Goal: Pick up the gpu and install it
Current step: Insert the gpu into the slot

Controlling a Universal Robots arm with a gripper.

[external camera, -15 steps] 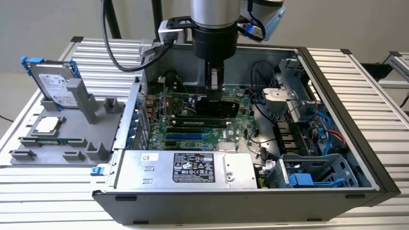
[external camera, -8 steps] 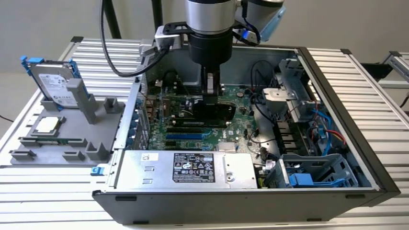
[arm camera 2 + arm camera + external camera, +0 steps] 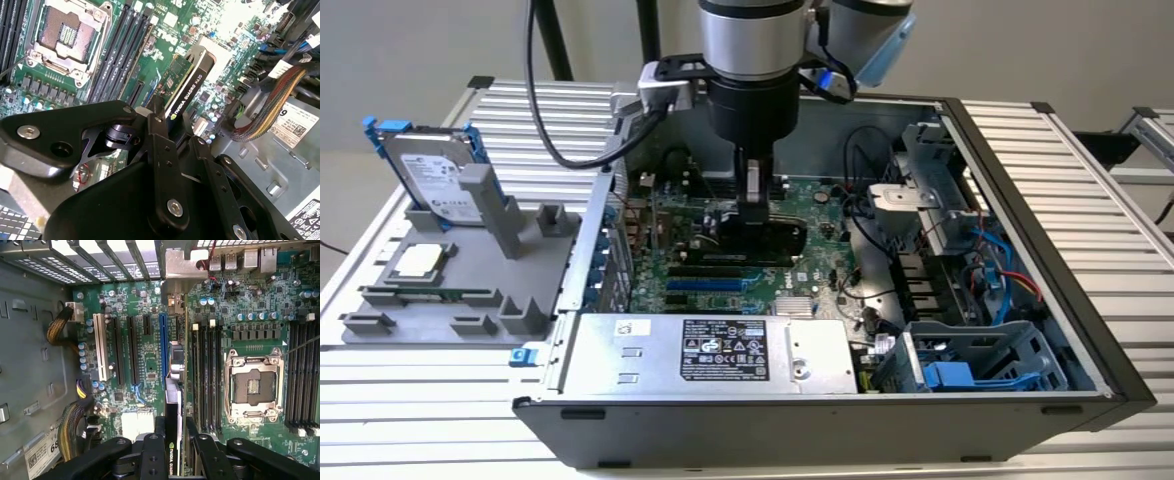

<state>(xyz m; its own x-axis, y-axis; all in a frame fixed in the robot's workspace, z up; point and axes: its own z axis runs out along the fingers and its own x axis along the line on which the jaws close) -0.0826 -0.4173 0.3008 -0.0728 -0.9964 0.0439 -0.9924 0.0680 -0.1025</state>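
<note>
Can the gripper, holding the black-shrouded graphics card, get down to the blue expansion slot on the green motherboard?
Probably yes: the gripper holds the gpu over the motherboard, beside the blue slot, which looks unoccupied, with nothing above it.

1. Ribbed aluminium table (image 3: 1067, 170), pale slats running across.
2. Directly on it: open computer case (image 3: 854, 420), filling the middle and 3 o'clock side.
3. At 9 o'clock of the case, just beside it: grey fixture tray (image 3: 400, 330).

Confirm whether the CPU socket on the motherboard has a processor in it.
No: in the first wrist view the CPU socket sits open and bare.
</note>
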